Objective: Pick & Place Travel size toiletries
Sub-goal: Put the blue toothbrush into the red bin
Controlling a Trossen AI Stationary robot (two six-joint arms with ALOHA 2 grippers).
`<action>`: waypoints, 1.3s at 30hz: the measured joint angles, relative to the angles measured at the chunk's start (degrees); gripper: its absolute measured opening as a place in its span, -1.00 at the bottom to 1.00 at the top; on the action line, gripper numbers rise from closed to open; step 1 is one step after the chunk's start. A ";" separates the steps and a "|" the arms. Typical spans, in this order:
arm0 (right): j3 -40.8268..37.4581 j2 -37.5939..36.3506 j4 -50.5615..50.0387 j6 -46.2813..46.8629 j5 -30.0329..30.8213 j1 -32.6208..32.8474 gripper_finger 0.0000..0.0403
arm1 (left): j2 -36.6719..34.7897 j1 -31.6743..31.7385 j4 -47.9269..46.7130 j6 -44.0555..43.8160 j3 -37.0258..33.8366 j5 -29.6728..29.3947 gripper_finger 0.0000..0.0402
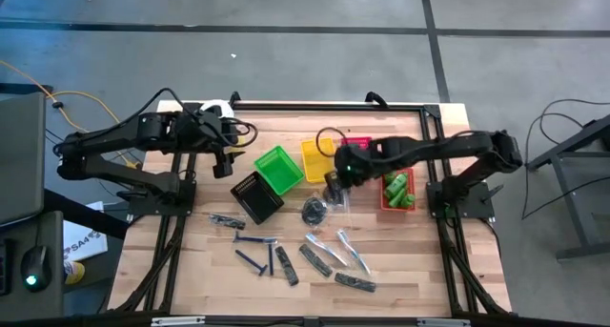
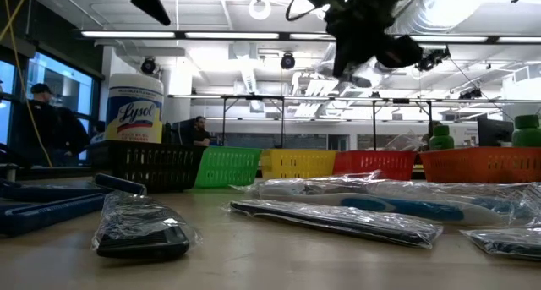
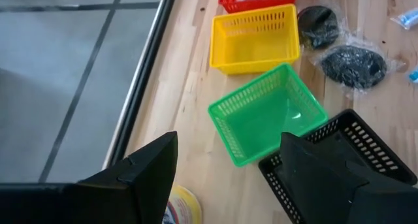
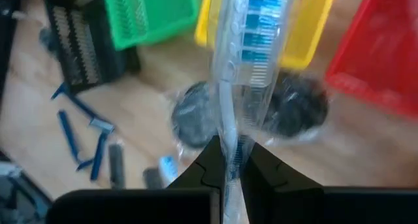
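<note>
My right gripper (image 4: 230, 164) hangs above the table's middle (image 1: 335, 179), shut on a slim clear packet (image 4: 247, 61) with a blue-and-white toothbrush inside. Below it lie two bagged dark round pieces (image 4: 196, 119). More packets (image 1: 345, 251), dark strips (image 1: 286, 266) and blue razors (image 1: 253, 253) lie flat on the near half of the table. Green bottles (image 1: 398, 189) sit in the orange basket (image 1: 386, 203). My left gripper (image 3: 228, 185) is open and holds nothing. It is high over the far left, by the green basket (image 3: 268, 113) and the black basket (image 3: 346, 159). My right gripper pinches the packet's handle end (image 4: 230, 152) between its two fingers. The fingers slant down from above. The packet runs on along the line of the fingers, brush head farthest from them. It is lifted clear of the table, over the dark round pieces.
A row of baskets crosses the table's far half: black (image 1: 255, 195), green (image 1: 278, 168), yellow (image 1: 316, 158), red (image 1: 357, 144) and orange. A white tub with a yellow label (image 2: 135, 108) stands at the far left. Bare wood shows along the table's left edge (image 1: 181, 260).
</note>
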 joint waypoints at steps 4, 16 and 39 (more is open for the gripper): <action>0.19 0.48 -0.13 -4.71 0.01 -4.60 -0.91 | -1.63 0.00 0.67 -1.07 -1.86 0.02 0.29; 0.22 1.00 -3.19 -14.50 5.57 -15.18 -0.91 | -2.35 0.00 2.62 -1.61 -2.20 0.04 0.29; 0.15 9.79 -9.98 -20.39 4.92 -19.34 -0.51 | -2.33 0.00 2.54 -1.41 -2.20 0.07 0.29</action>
